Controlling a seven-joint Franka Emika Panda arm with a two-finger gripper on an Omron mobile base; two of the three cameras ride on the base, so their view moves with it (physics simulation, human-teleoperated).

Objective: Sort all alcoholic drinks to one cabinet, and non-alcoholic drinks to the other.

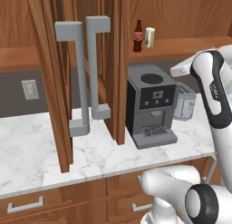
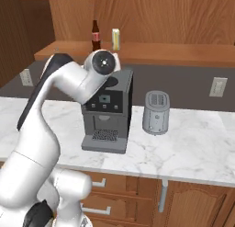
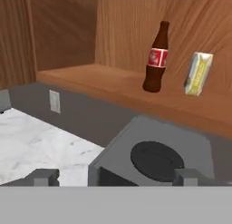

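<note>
The non-alcoholic drinks stand side by side on the shelf of the open upper cabinet. They are a dark cola bottle with a red label and, to its right, a pale cream-yellow carton. My gripper is open and holds nothing. It hovers over the top of the coffee machine, below and in front of that shelf, apart from both drinks. The alcoholic drinks are out of view.
A dark coffee machine sits on the marble counter, with a grey toaster to its right. Two open cabinet doors with grey handles jut out left of the machine. Wall outlets sit on the backsplash.
</note>
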